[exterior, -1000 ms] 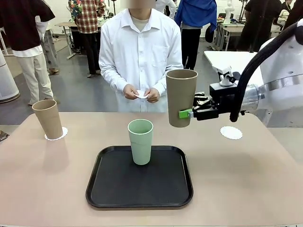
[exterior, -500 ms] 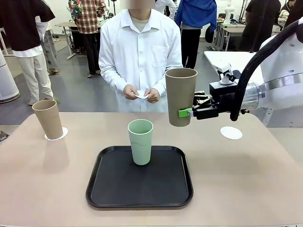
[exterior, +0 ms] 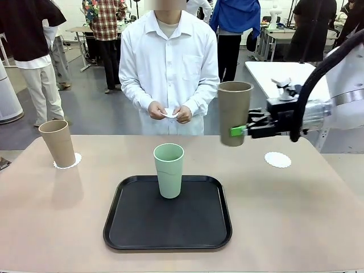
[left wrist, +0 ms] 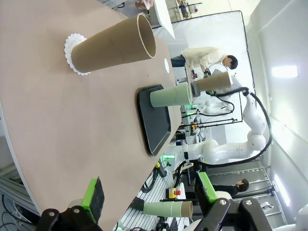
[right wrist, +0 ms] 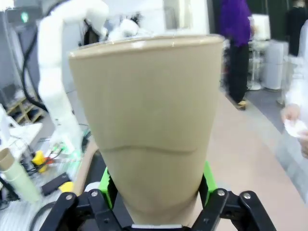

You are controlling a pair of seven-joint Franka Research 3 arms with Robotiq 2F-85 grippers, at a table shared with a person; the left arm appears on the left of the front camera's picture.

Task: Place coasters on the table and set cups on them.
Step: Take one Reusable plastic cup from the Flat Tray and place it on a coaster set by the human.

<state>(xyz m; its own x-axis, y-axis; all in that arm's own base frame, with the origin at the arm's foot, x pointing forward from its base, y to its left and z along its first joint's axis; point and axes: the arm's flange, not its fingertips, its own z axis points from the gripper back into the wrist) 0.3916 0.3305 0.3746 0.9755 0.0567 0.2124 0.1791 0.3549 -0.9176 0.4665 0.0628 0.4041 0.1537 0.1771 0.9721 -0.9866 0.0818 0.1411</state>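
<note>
right gripper point(exterior: 238, 131) is clamped on the lower wall of a tan cup point(exterior: 234, 108), holding it upright in the air above the table point(exterior: 307, 216), not yet over the bare coaster point(exterior: 277, 160) lying toward the right side. the step in hand, as i judge it, is carrying this cup to that coaster; next it needs centring over the doily and lowering upright. left gripper point(left wrist: 149, 191) hangs spread and empty. a second tan cup point(exterior: 57, 142) stands on the far-left coaster point(exterior: 77, 158); the mint cup point(exterior: 169, 169) waits on the black tray point(exterior: 168, 239) (clear of the path). the person's hands point(exterior: 169, 112) hold something small and white.
</note>
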